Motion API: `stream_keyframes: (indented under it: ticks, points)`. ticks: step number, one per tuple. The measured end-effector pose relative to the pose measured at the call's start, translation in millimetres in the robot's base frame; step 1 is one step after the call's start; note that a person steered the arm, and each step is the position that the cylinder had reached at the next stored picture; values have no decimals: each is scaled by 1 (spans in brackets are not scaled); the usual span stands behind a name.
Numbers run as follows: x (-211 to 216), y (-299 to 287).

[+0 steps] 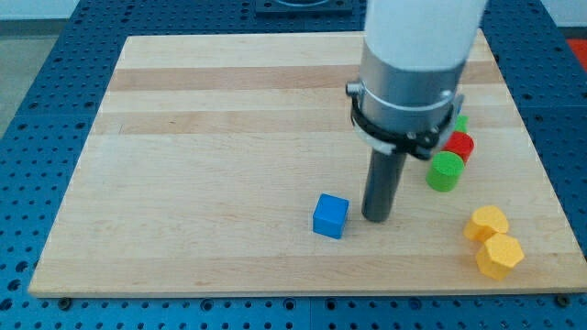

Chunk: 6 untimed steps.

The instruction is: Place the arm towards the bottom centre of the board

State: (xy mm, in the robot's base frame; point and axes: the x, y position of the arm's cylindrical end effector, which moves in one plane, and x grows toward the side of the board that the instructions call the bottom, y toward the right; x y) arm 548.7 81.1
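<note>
My tip rests on the wooden board, right of centre toward the view's bottom. A blue cube sits just to the tip's left, a small gap apart. A green cylinder and a red cylinder stand to the tip's upper right. Another green block is mostly hidden behind the arm. A yellow heart-shaped block and a yellow hexagonal block lie at the lower right.
The board lies on a blue perforated table. The arm's wide white and grey body covers the board's upper right part.
</note>
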Motion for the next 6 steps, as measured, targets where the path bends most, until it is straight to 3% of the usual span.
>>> stream_keyframes:
  ticks: [1,2,3,4,5,6]
  points:
    - [35,-28]
    - [20,-85]
    - [-54,-98]
    - [-87,-125]
    - [-24,-144]
    - [52,-111]
